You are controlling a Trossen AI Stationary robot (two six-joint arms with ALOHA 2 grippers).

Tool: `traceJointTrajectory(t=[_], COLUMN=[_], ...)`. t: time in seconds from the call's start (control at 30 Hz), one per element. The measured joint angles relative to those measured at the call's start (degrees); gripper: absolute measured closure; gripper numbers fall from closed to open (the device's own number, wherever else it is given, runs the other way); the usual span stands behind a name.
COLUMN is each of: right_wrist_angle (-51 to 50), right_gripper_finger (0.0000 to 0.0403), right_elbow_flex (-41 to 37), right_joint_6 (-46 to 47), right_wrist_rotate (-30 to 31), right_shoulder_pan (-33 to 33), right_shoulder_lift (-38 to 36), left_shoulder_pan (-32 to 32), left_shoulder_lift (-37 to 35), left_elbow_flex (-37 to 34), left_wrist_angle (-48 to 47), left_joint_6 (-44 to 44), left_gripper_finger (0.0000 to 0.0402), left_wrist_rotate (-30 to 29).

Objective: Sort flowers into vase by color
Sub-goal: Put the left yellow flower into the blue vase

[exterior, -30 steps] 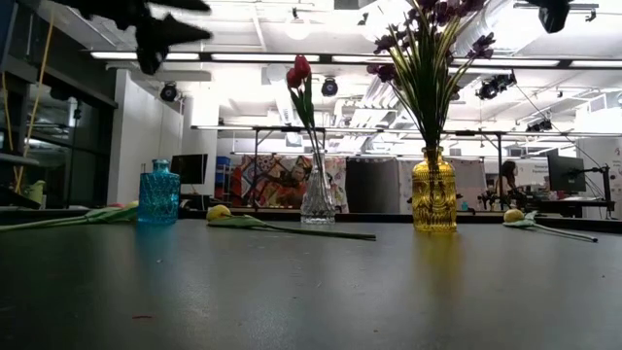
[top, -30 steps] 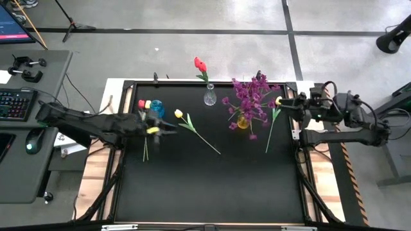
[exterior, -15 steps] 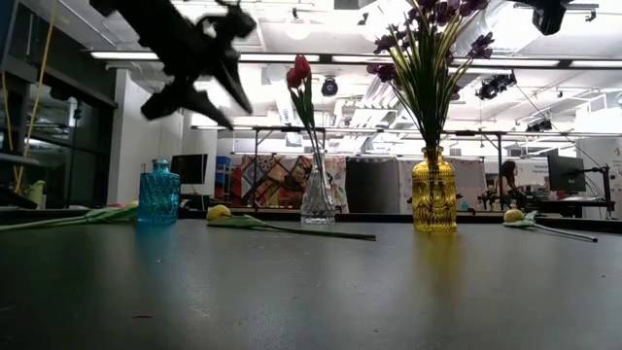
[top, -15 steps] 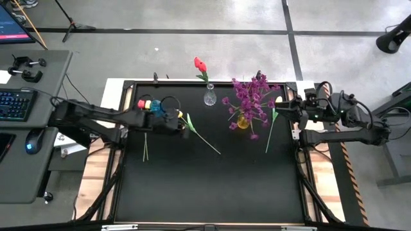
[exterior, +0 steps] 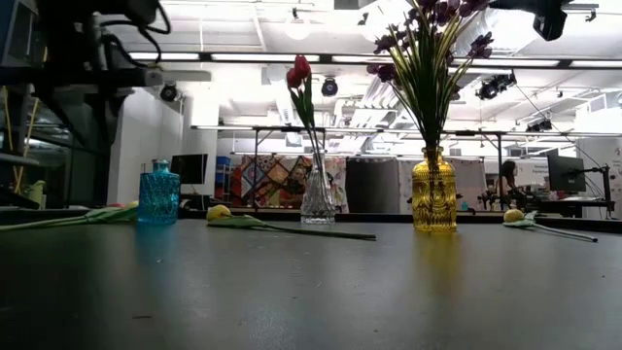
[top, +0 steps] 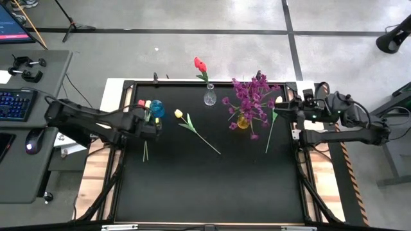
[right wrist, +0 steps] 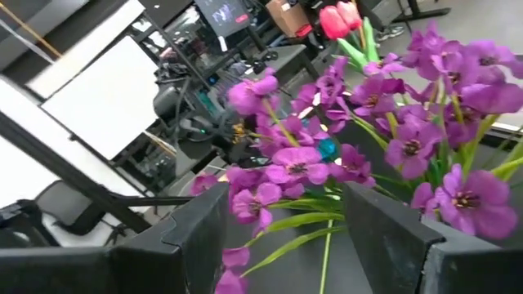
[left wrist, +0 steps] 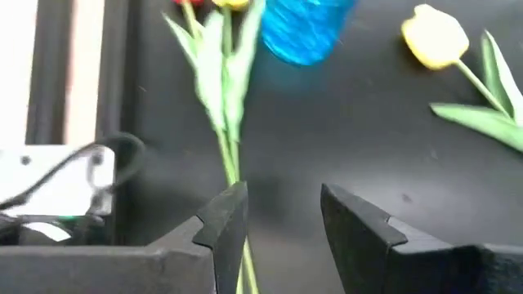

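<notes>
Black bench (top: pixel 212 179): you see a matte dark top carrying three vases and loose flowers.
Clear vase (top: pixel 210 97): glass, narrow-necked, at the far edge; it holds two red tulips (top: pixel 200 64) on green stems.
Yellow vase (exterior: pixel 433 191): amber ribbed glass, right of the clear one; it holds the bushy purple sprigs (top: pixel 252 99) with leaves.
Blue vase (top: pixel 157 109): textured blue glass, left of the others; you see nothing standing in it.
Loose yellow tulip (top: pixel 179 114): lies flat between the blue and clear vases, its long stem running toward the bench's middle.
Left-side stems (left wrist: pixel 216 90): a red and a yellow tulip lie together just beside the blue vase, heads toward the far edge.
Right-side flower (top: pixel 271 125): a green-stemmed one lies flat near the right edge; the low view shows its yellow head.
Left gripper (left wrist: pixel 278 220): your left fingers stand apart and hold nothing, above the paired stems near the blue vase.
Right gripper (right wrist: pixel 286 220): your right fingers are spread and empty, at the right edge, facing the purple sprigs.
Change: half a second ago your left gripper sat farther right, near the loose yellow tulip; it has pulled back leftward. The flowers and vases have not shifted.
</notes>
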Motion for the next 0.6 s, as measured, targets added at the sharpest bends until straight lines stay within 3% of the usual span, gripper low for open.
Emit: traceJointTrajectory(t=[0.1, 0.27, 0.4, 0.6], right_wrist_angle=[-0.04, -0.04, 0.44, 2.12], right_gripper_finger=[0.0175, 0.0175, 0.0175, 0.0175], right_elbow_flex=[0.0, 0.0, -0.02, -0.06], right_joint_6=[0.0, -0.14, -0.18, -0.2], right_wrist_rotate=[1.12, 1.26, 1.25, 0.59], right_shoulder_pan=[0.0, 0.0, 0.0, 0.0], right_shoulder_lift=[1.35, 5.12, 8.98, 14.65], left_shoulder_pan=[2.1, 9.13, 14.87, 20.37], left_shoulder_lift=[-2.92, -5.83, -5.0, -2.63], left_elbow_flex=[-2.19, -7.71, -9.86, -10.33], left_wrist_angle=[0.5, 9.63, 15.98, 16.23], left_joint_6=[1.58, 11.61, 20.35, 25.96], left_gripper_finger=[0.0258, 0.0261, 0.0271, 0.0282], left_wrist_rotate=[0.69, 5.11, 8.18, 7.97])
